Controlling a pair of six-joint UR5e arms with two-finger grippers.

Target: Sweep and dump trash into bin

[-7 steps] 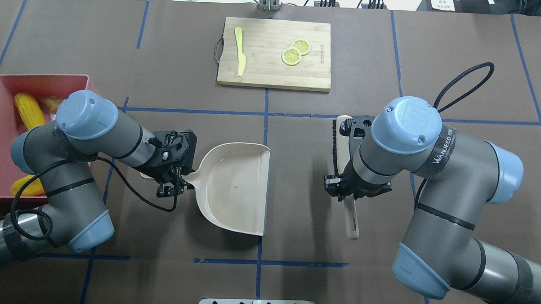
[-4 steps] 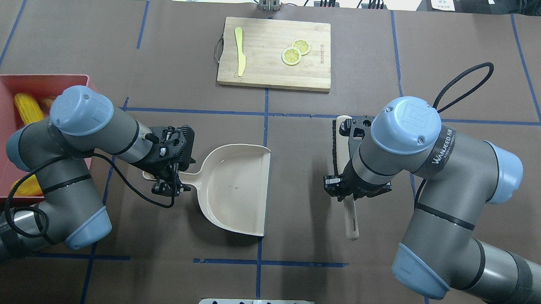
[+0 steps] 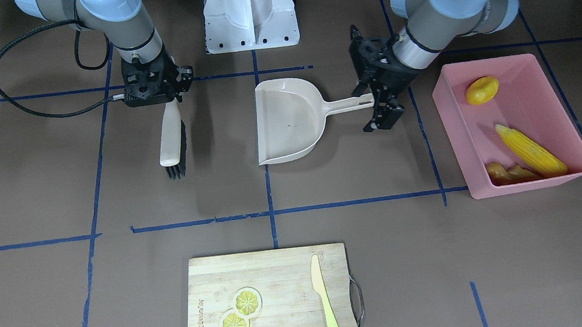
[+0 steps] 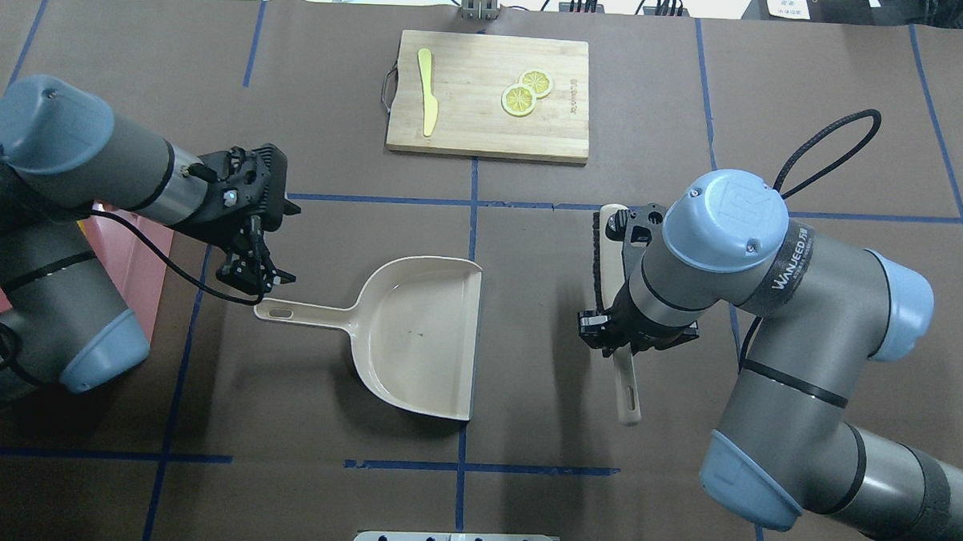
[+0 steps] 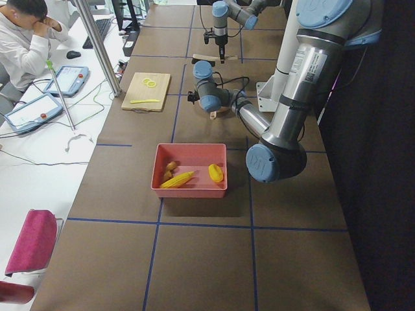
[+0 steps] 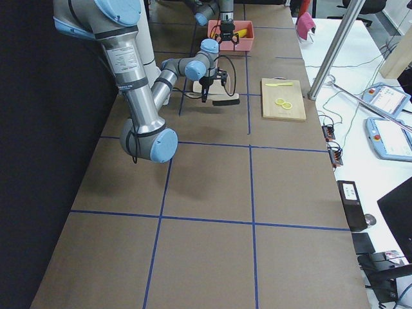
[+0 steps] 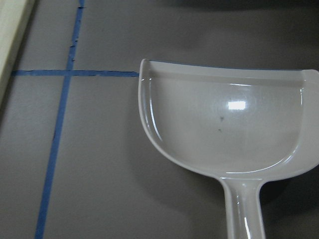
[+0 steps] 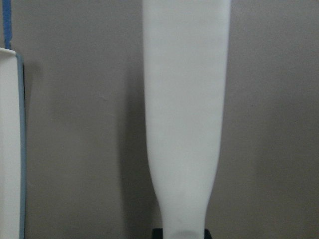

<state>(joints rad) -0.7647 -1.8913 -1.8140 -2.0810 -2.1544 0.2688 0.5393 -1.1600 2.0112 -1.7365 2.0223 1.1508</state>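
The pink bin (image 3: 459, 131) stands on my left side of the table and holds the corn cob (image 3: 533, 151), the lemon (image 3: 481, 90) and the ginger root (image 3: 508, 173). In the overhead view my left arm hides most of the bin (image 4: 141, 259). My left gripper (image 4: 255, 279) is open and empty, raised just above the end of the beige dustpan's handle (image 4: 288, 312). The dustpan (image 4: 415, 332) lies flat and empty. My right gripper (image 4: 619, 347) is shut on the handle of a beige brush (image 3: 171, 137), which lies to the dustpan's right.
A wooden cutting board (image 4: 486, 134) at the far middle carries a pale yellow knife (image 4: 427, 100) and two lemon slices (image 4: 524, 96). The robot's white base (image 3: 250, 12) is at the near edge. A person (image 5: 26, 39) sits beyond the table's far side.
My left gripper has drawn back left along the dustpan handle, then lifted off and away from it. The dustpan stays flat. The right arm and brush have not moved.
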